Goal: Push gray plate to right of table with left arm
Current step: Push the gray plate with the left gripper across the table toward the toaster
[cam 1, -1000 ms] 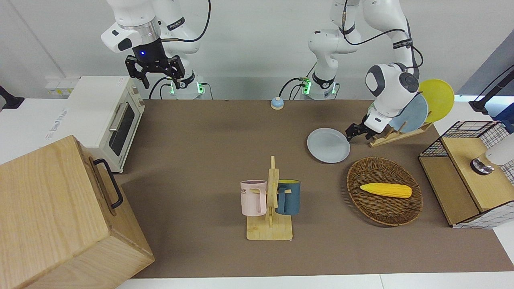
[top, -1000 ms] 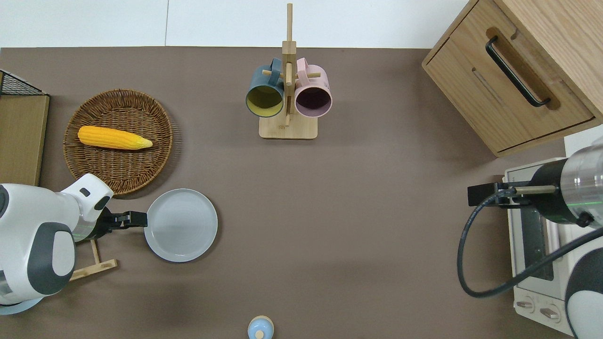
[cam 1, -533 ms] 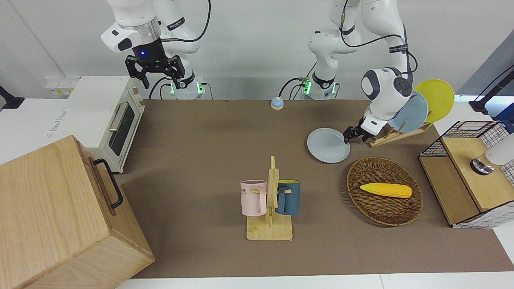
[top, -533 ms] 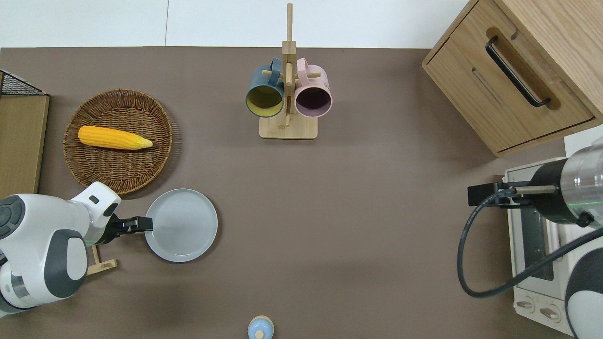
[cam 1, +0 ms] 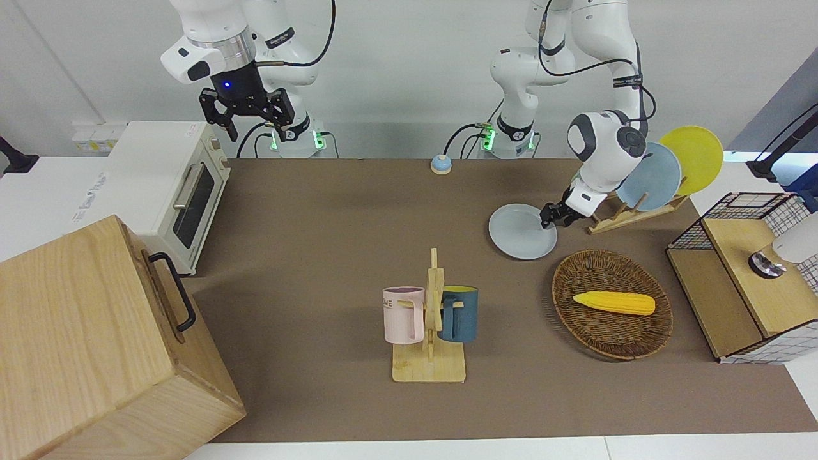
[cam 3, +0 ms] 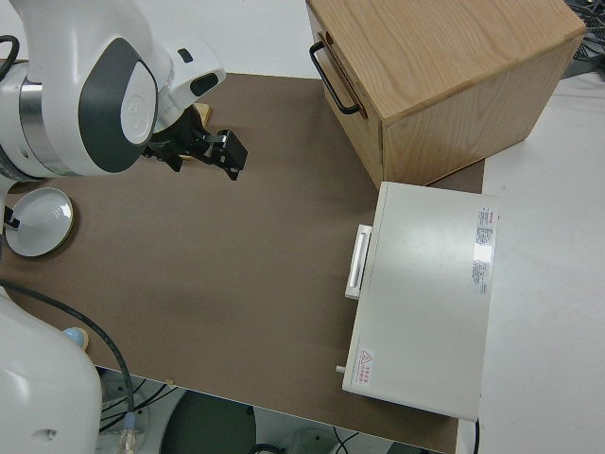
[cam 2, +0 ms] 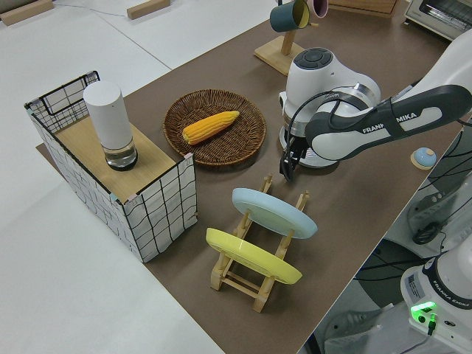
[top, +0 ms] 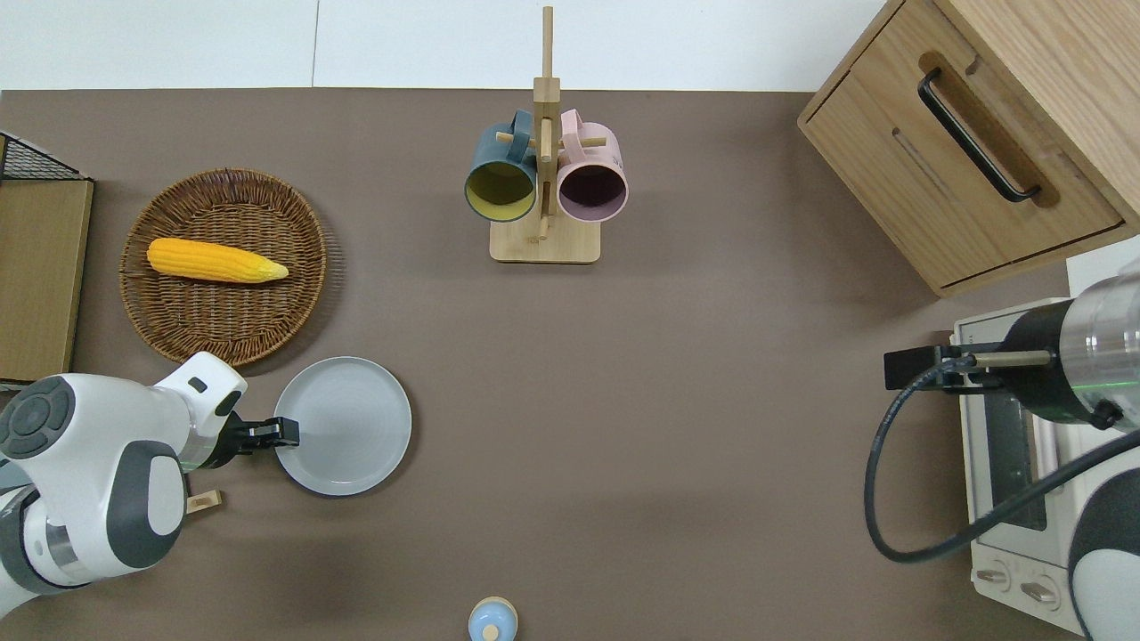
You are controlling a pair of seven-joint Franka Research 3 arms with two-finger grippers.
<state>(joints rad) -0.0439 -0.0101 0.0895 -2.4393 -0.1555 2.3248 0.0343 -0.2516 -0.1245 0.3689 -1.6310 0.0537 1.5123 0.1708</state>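
Observation:
The gray plate (top: 343, 425) (cam 1: 523, 231) (cam 3: 38, 222) lies flat on the brown table (top: 668, 401), beside the wicker basket and nearer to the robots than it. My left gripper (top: 287, 434) (cam 1: 548, 217) (cam 2: 286, 168) is low and still mostly open, starting to close, with the plate's rim between its fingers. Its tip sits at the plate's rim on the side toward the left arm's end of the table, and in the overhead view it overlaps that rim. In the left side view the arm hides most of the plate. My right gripper (cam 1: 246, 118) (cam 3: 219, 151) is parked and open.
A wicker basket (top: 223, 329) holding a corn cob (top: 216, 261) lies next to the plate. A wooden rack (cam 1: 629, 217) with a sky-blue and a yellow plate stands by the left arm. Also here: mug rack (top: 544, 245), bell (top: 492, 619), wooden cabinet (top: 891, 133), toaster oven (cam 1: 160, 166), wire crate (cam 1: 748, 275).
The left gripper has slid toward the plate until its tip reaches the rim. The plate lies where it was. The right arm has not moved.

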